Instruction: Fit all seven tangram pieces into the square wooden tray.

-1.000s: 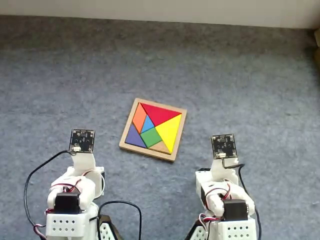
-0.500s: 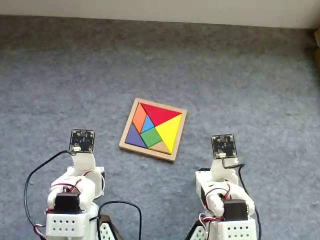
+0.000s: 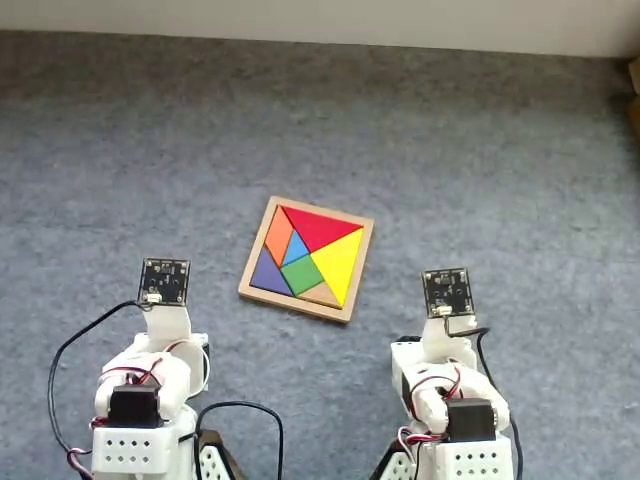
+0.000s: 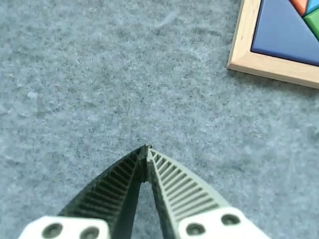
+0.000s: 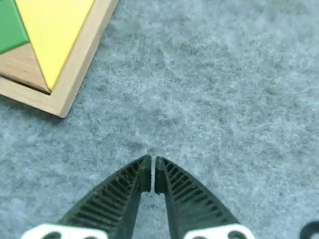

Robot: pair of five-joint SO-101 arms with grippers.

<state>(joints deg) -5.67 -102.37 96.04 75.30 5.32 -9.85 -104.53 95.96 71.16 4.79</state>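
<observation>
In the high view, the square wooden tray (image 3: pixel 293 304) is seen mid-table on the grey felt (image 3: pixel 480 150), slightly turned, with all seven tangram pieces (image 3: pixel 320 228) seated inside it. In the left wrist view, the left gripper (image 4: pixel 147 150) is shown pinched to a point, holding nothing, near the tray corner that holds the purple-blue piece (image 4: pixel 284 35). In the right wrist view, the right gripper (image 5: pixel 152 167) is likewise drawn together and empty, near the corner that holds the yellow piece (image 5: pixel 55 30).

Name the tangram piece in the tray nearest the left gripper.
The purple-blue wooden triangle, in the corner of the square wooden tray facing the left gripper; the rest lie farther off.
</observation>
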